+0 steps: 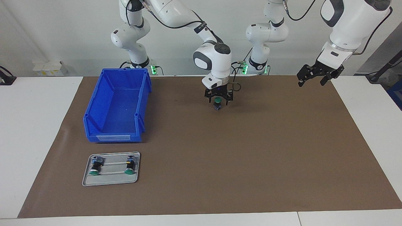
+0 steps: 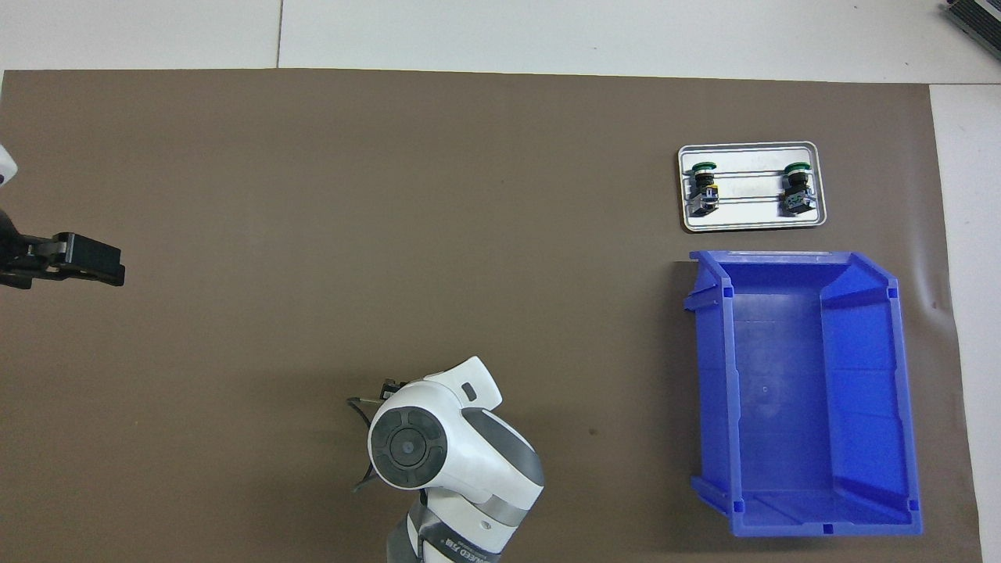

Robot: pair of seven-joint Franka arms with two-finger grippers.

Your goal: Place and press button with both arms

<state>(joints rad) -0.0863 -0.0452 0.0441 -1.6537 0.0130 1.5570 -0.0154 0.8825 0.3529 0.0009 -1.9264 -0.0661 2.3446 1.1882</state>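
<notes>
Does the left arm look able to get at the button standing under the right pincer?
Probably not yet: the right pincer sits open directly over the button, covering its cap, while the left pincer waits, open, above the mat's edge.

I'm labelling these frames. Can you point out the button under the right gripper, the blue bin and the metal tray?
button (image 1: 217, 101): facing view, green cap.
blue bin (image 2: 907, 391): overhead view, side wall.
metal tray (image 2: 749, 224): overhead view, rim.

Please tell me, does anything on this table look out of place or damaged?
Nothing looks damaged or spilled. One button stands alone on the brown mat under the right gripper, while two buttons lie on the tray. The bin is empty. The left gripper waits in the air.
</notes>
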